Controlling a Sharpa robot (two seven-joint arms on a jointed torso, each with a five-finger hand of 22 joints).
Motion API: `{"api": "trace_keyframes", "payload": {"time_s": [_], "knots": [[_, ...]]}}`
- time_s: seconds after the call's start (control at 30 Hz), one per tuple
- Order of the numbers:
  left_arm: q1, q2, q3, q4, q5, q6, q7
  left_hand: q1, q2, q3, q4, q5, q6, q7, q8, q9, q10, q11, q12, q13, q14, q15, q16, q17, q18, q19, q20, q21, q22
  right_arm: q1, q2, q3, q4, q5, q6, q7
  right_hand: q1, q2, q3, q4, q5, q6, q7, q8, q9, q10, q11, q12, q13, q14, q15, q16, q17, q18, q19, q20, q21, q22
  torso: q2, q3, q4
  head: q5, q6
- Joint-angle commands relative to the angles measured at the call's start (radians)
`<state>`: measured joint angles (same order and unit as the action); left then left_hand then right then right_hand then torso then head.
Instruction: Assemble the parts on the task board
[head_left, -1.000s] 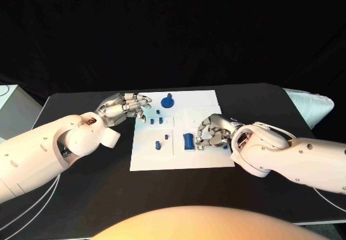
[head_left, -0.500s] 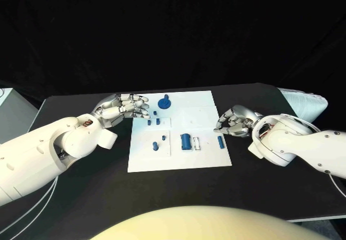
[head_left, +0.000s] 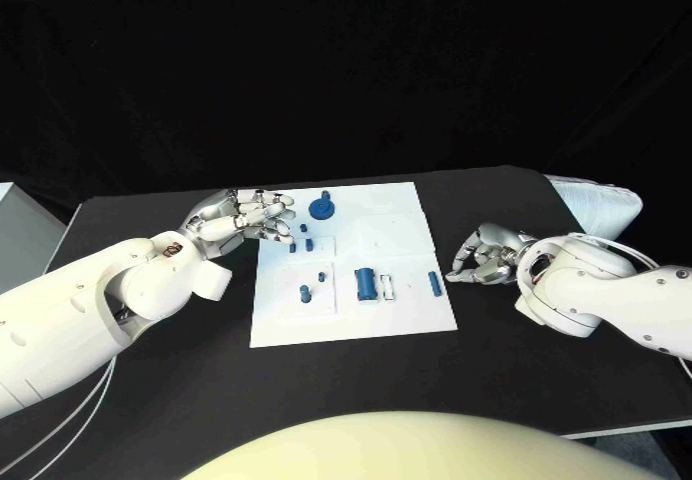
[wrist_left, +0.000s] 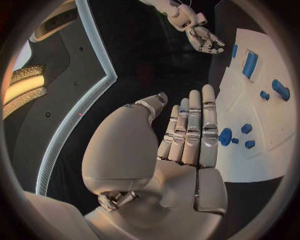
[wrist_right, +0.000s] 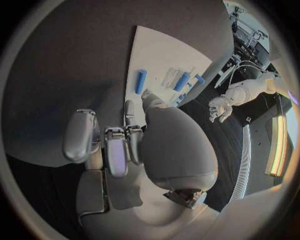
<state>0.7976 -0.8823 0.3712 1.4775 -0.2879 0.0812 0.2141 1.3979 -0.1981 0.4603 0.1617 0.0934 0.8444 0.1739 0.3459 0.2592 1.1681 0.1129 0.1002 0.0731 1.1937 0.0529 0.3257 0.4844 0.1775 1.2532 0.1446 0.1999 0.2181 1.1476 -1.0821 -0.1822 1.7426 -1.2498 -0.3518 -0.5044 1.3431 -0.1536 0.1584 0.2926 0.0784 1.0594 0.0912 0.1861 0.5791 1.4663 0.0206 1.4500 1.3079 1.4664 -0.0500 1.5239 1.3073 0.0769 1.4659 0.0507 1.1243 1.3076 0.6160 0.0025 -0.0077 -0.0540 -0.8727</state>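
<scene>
Task board unlabelled with blue parts, left hand fingers extended, empty, right hand fingers curled, empty

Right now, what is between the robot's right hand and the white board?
Nothing but bare black table. In the head view, the right hand sits just off the task board edge, with the long blue part just inside that edge.

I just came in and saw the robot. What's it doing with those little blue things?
It's putting blue parts together on the white task board. Right now neither hand holds one. The left hand hovers at the board's far left corner, fingers apart. The right hand hovers over the black table beside the board.
</scene>
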Motion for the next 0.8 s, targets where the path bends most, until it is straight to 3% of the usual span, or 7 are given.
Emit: {"api": "trace_keyframes", "payload": {"time_s": [0.03,0.13,0.3,0.8], "knots": [[-0.002,0.001,0.0,0.002,0.009,0.009,0.017,-0.006,0.007,-0.016,0.001,-0.003,0.012,0.003,-0.01,-0.003,0.012,0.001,-0.006,0.005,0.028,-0.007,0.04,0.046,0.002,0.024,-0.011,0.026,0.017,-0.011,0.015,0.0,-0.001,-0.057,0.003,-0.077,-0.05,0.0,-0.022,0.0,-0.009,0.009,-0.003,0.012,0.007,0.036,-0.01,-0.002,0.166,0.091,-0.006,0.002,0.206,-0.006,0.055,-0.003,-0.002,0.141,0.002,0.0022,0.0035,-0.004,0.0],[-0.004,-0.001,0.0,0.004,0.009,0.006,0.016,-0.004,0.008,-0.025,0.0,-0.002,0.025,0.004,-0.016,-0.003,0.026,-0.002,0.003,0.014,0.032,-0.012,0.082,0.097,0.002,0.034,-0.018,0.049,0.034,-0.022,0.031,0.0,-0.011,-0.061,-0.007,-0.098,-0.079,0.0,-0.053,-0.001,0.031,0.009,-0.007,0.021,0.019,0.036,-0.014,-0.003,0.166,0.091,-0.01,0.003,0.207,-0.005,0.056,-0.006,-0.003,0.142,0.002,0.0014,0.0041,-0.002,0.0],[-0.005,-0.004,0.0,0.007,0.009,0.001,0.017,-0.003,0.012,-0.036,0.001,-0.002,0.037,0.002,-0.017,-0.002,0.033,-0.006,0.02,0.03,0.011,-0.015,0.131,0.16,0.001,0.031,-0.022,0.072,0.053,-0.035,0.049,-0.001,-0.024,-0.064,-0.005,-0.125,-0.101,-0.001,-0.083,0.0,0.04,0.007,-0.009,0.027,0.029,0.034,-0.015,-0.006,0.164,0.091,-0.012,0.004,0.208,-0.005,0.056,-0.007,-0.005,0.142,0.002,-0.0001,0.0033,0.001,0.0],[-0.008,-0.008,0.0,0.007,0.01,0.001,0.011,-0.007,0.016,-0.041,0.008,-0.001,0.029,0.006,-0.025,-0.004,0.015,-0.002,0.024,0.039,-0.015,-0.011,0.162,0.199,-0.002,0.016,-0.02,0.084,0.067,-0.049,0.09,-0.001,-0.028,-0.101,-0.03,-0.144,-0.092,0.009,-0.095,-0.003,0.052,0.013,-0.014,0.04,0.043,0.033,-0.019,-0.009,0.162,0.092,-0.014,0.004,0.209,-0.005,0.056,-0.009,-0.007,0.143,0.001,0.0004,0.0025,0.009,0.0]]}}
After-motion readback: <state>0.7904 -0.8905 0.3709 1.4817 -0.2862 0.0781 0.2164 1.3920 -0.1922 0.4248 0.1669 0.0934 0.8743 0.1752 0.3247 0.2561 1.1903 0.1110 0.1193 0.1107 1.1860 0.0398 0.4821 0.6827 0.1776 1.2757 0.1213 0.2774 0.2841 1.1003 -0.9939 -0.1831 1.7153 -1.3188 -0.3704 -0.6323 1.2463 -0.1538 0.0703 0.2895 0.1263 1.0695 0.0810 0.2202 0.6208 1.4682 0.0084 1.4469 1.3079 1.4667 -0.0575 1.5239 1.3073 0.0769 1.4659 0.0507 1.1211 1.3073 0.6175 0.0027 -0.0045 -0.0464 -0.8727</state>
